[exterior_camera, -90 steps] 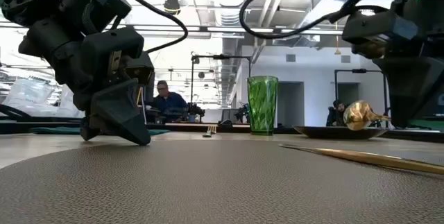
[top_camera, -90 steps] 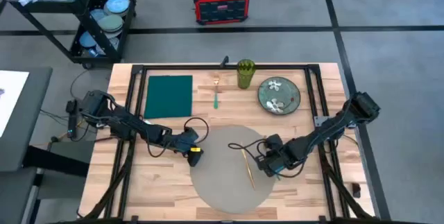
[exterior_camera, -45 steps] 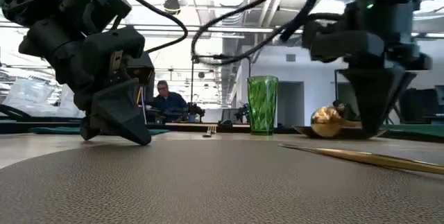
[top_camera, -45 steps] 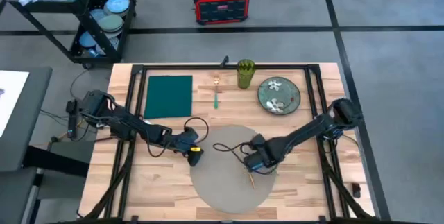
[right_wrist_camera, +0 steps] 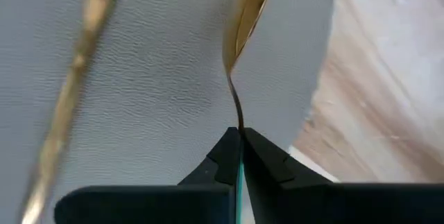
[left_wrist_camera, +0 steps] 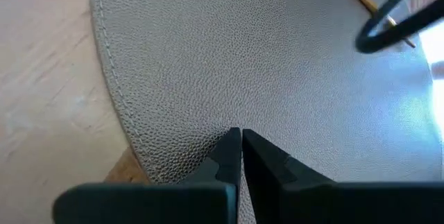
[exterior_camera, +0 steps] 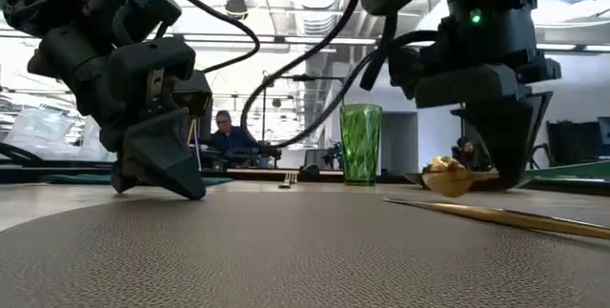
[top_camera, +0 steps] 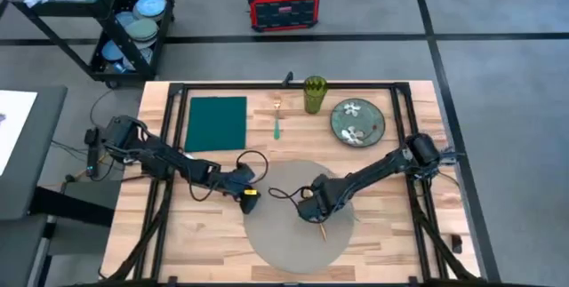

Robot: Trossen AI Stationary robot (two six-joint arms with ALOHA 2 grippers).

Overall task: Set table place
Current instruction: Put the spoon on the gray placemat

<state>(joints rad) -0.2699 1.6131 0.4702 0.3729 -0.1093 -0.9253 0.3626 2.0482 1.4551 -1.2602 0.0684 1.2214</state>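
Wooden table under a black rail frame carries a round grey placemat at its near middle, seen from above. Over the mat's right half, the right gripper hangs with its fingers pinched on the thin handle of a gold spoon, the bowl hanging just above the mat. Just beside that gripper, a gold utensil lies flat on the mat. At the mat's left edge, the left gripper rests tilted, fingers pressed together on nothing, tips at the rim. Farther back from both grippers stand a green glass, a floral plate, a small teal-handled utensil and a dark green napkin.
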